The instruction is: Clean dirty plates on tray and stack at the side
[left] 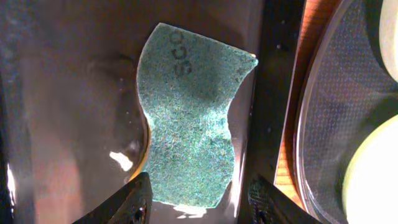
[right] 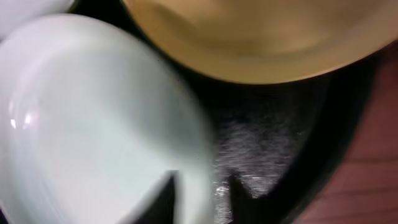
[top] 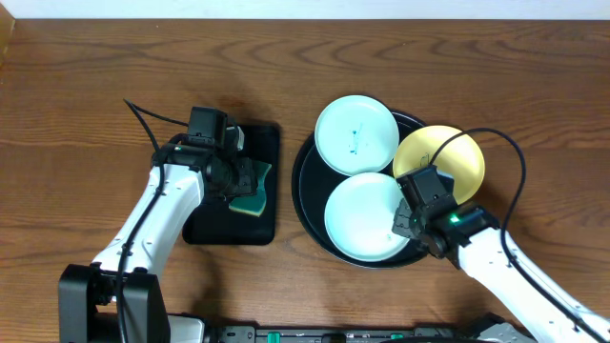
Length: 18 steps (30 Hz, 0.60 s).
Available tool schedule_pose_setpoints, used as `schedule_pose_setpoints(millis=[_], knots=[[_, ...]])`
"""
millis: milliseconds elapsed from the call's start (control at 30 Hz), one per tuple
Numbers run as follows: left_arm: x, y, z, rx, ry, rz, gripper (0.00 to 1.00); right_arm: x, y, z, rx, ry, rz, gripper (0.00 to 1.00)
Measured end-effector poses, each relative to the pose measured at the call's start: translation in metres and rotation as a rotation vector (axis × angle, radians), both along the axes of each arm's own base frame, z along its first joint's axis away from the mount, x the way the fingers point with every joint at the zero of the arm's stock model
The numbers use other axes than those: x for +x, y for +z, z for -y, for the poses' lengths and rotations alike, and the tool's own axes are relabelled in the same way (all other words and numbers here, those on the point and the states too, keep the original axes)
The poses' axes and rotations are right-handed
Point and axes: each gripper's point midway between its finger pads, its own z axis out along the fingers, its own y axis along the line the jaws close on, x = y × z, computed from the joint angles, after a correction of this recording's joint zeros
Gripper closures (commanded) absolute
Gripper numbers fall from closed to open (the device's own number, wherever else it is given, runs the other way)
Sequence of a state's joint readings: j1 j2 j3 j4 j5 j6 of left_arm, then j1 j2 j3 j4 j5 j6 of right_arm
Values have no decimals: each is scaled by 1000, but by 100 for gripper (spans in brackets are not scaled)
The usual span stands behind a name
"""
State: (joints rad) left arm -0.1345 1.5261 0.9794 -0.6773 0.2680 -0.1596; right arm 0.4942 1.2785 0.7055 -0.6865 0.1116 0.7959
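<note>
The round black tray (top: 307, 195) holds three plates. A mint plate (top: 355, 133) with small dark marks sits at its far side, the yellow plate (top: 448, 157) at the right, and a second mint plate (top: 362, 217) at the near side. My right gripper (top: 405, 224) is open and straddles that near plate's right rim. In the right wrist view (right: 202, 193), one finger is over the mint plate (right: 93, 124) and the other over the tray (right: 267, 143), below the yellow plate (right: 261, 37). My left gripper (left: 199, 202) is open just above a green sponge (left: 189, 118).
The sponge (top: 253, 198) lies on a small rectangular black tray (top: 205, 229), left of the round tray. In the left wrist view the round tray's rim (left: 305, 124) is close on the right. Bare wooden table (top: 76, 114) surrounds both.
</note>
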Motion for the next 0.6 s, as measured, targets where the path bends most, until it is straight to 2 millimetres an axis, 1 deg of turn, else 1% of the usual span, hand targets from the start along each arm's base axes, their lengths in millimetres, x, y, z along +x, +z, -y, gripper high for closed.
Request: schedule_pose_setpoints(millis=[33, 67, 133, 167, 200, 233, 300, 333, 467, 600], knots=[[0, 0, 0, 0, 0, 0, 48, -1, -3, -3, 16, -2, -17, 46], [0, 0, 0, 0, 0, 0, 48, -3, -6, -5, 24, 1, -34, 44], [0, 0, 0, 0, 0, 0, 48, -2, -8, -7, 21, 24, -37, 34], [0, 0, 0, 0, 0, 0, 48, 1, -8, -7, 10, 46, -21, 34], [0, 0, 0, 0, 0, 0, 48, 11, -5, -5, -25, 98, 26, 36], [0, 0, 0, 0, 0, 0, 48, 15, -3, -4, -45, 116, 48, 37], [0, 0, 0, 0, 0, 0, 48, 25, 1, -3, -83, 175, 100, 43], [0, 0, 0, 0, 0, 0, 48, 30, 4, -4, -97, 204, 124, 44], [0, 0, 0, 0, 0, 0, 48, 33, 2, -10, -109, 309, 132, 45], [0, 0, 0, 0, 0, 0, 48, 29, -12, -12, -122, 357, 84, 45]])
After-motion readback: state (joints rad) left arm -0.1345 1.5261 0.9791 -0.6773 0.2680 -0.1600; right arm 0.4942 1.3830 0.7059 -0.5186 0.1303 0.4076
